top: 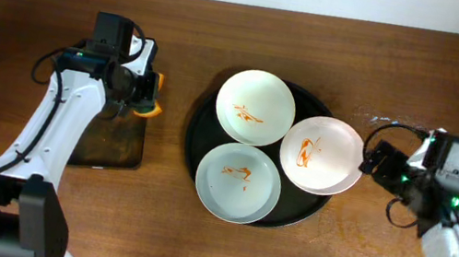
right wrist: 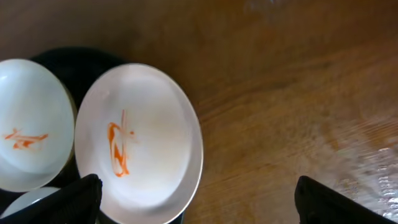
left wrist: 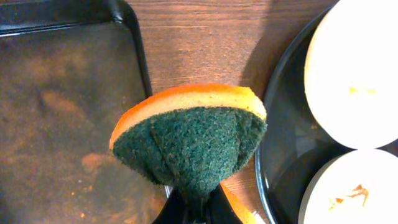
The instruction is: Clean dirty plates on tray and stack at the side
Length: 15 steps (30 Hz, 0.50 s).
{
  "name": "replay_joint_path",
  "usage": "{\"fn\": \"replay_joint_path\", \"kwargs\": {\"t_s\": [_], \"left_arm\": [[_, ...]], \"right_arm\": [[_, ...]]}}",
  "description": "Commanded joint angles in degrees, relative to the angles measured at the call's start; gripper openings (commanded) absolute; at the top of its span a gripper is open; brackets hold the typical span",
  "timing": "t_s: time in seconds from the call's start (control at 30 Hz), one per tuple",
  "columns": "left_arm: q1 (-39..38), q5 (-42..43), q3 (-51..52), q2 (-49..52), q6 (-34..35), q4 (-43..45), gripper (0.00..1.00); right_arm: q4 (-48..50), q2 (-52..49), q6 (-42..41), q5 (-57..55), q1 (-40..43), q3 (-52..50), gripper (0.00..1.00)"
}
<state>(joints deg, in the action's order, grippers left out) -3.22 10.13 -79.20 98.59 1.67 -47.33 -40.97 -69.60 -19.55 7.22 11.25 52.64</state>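
Three dirty plates lie on the round black tray [top: 200, 138]: a white one [top: 255, 107] at the back, a white one [top: 321, 155] overhanging the right rim, and a pale blue-green one [top: 238, 182] at the front. All carry orange sauce smears. My left gripper [top: 146, 96] is shut on an orange and green sponge [left wrist: 189, 137], held above the gap between the rectangular tray and the black tray [left wrist: 283, 143]. My right gripper [top: 376, 159] is open, its fingers well above and just right of the right edge of the right white plate [right wrist: 140, 140].
A smaller rectangular dark tray [top: 110, 141] lies left of the round tray, stained brown, also in the left wrist view [left wrist: 62, 112]. Bare wooden table [right wrist: 292, 93] extends to the right of the plates.
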Motion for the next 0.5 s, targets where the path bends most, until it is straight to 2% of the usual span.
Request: {"fn": "replay_joint_path", "kwargs": {"t_s": [0.0, 0.07, 0.13, 0.23, 0.33, 0.47], "left_arm": [[-0.2, 1.1, -0.7, -0.6, -1.3, 0.3, 0.01], [-0.2, 1.0, -0.7, -0.6, -1.3, 0.3, 0.0], [-0.2, -0.1, -0.7, -0.6, -1.3, 0.1, 0.0], [-0.1, -2.4, -0.7, -0.6, -1.3, -0.3, 0.0], [-0.1, -2.4, -0.7, -0.6, -1.3, -0.3, 0.0], [-0.1, -2.4, -0.7, -0.6, -1.3, -1.0, 0.01]], "right_arm": [[1.4, -6.7, 0.4, 11.6, 2.8, 0.9, 0.98], [1.6, -11.4, 1.1, 12.2, 2.8, 0.9, 0.94], [2.6, -15.8, 4.4, 17.4, 2.8, 0.9, 0.88], [3.3, -18.4, 4.8, 18.3, 2.6, 0.9, 0.87], [3.6, -19.8, 4.9, 17.6, 2.6, 0.9, 0.82], [6.0, -24.7, 4.9, 17.7, 2.6, 0.9, 0.69]]}}
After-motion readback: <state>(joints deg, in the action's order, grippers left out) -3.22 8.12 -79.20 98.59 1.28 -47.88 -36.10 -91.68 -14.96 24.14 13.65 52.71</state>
